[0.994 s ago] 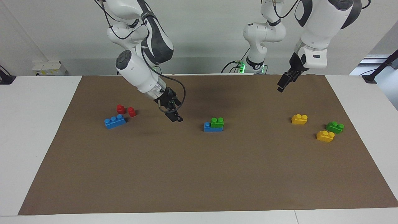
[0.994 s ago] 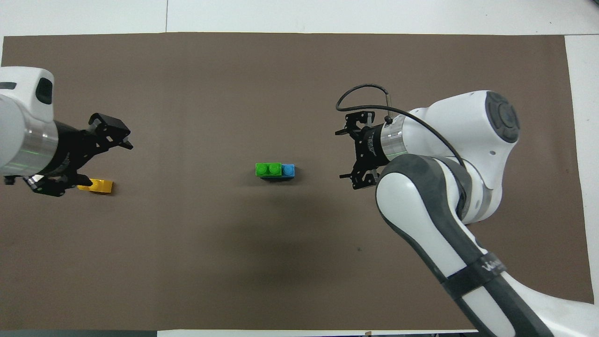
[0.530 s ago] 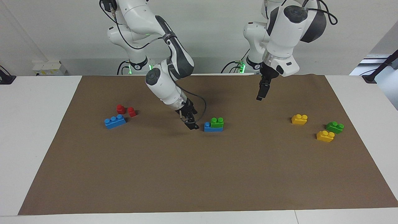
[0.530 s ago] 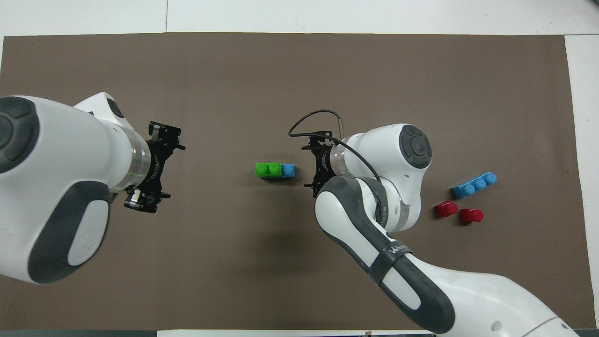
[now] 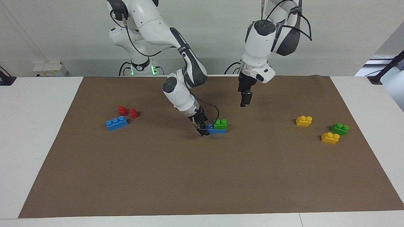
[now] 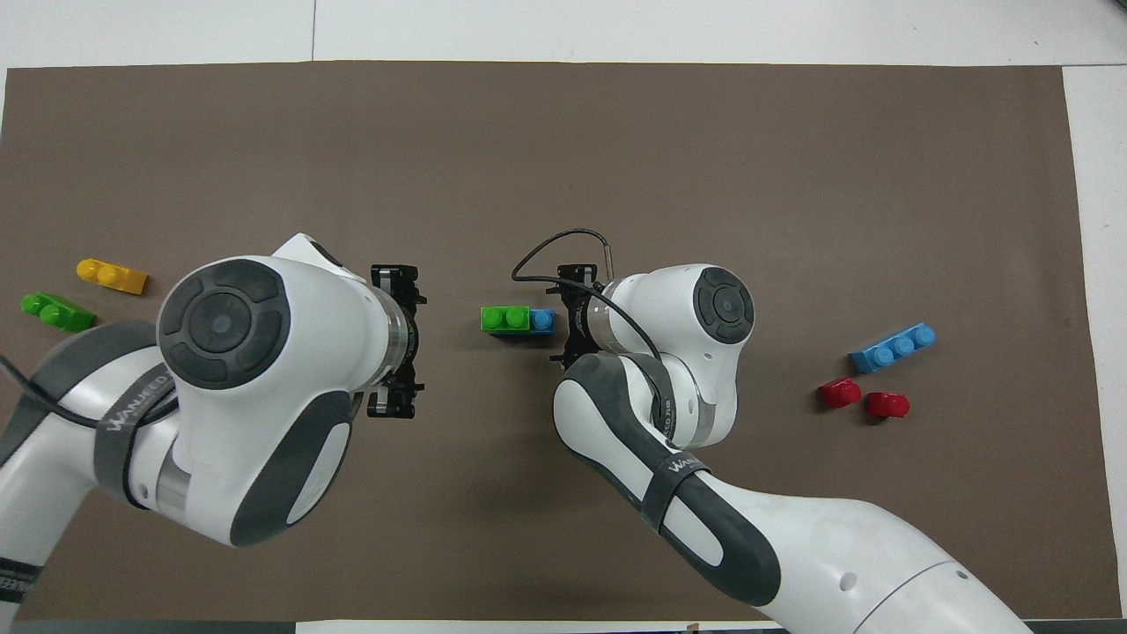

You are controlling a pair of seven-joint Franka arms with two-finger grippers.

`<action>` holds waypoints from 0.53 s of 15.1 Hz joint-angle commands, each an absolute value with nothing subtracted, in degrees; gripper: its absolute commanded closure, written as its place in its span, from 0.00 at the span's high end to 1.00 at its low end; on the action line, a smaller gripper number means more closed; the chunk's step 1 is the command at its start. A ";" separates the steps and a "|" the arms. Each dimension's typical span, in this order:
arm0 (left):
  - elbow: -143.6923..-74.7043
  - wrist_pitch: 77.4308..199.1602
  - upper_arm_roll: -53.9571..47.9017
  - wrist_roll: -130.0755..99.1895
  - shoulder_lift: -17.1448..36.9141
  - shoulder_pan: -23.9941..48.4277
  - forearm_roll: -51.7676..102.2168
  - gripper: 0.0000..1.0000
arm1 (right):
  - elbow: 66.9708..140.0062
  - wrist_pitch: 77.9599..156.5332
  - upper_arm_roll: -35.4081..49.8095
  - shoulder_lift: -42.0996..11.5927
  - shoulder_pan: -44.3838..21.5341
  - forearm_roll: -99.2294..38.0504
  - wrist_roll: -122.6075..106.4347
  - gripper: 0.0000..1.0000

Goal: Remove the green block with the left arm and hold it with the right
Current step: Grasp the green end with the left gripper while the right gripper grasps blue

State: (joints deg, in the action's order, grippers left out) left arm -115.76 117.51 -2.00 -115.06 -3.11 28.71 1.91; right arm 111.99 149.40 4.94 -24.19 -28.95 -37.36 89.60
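The green block (image 5: 220, 124) sits pressed onto a blue brick (image 5: 215, 130) in the middle of the brown mat (image 5: 202, 176). The right gripper (image 5: 203, 131) is down at the mat, at the blue brick's bare end toward the right arm's side; its fingers look spread on either side of that end, though contact cannot be told. The left gripper (image 5: 245, 101) hangs in the air over bare mat, toward the left arm's end from the green block; its fingers are spread.
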 commanded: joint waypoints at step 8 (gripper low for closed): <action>-116.98 129.63 -0.97 -129.28 5.44 33.66 -0.87 1.00 | 111.62 152.05 4.83 -25.31 -30.59 -38.76 89.56 0.00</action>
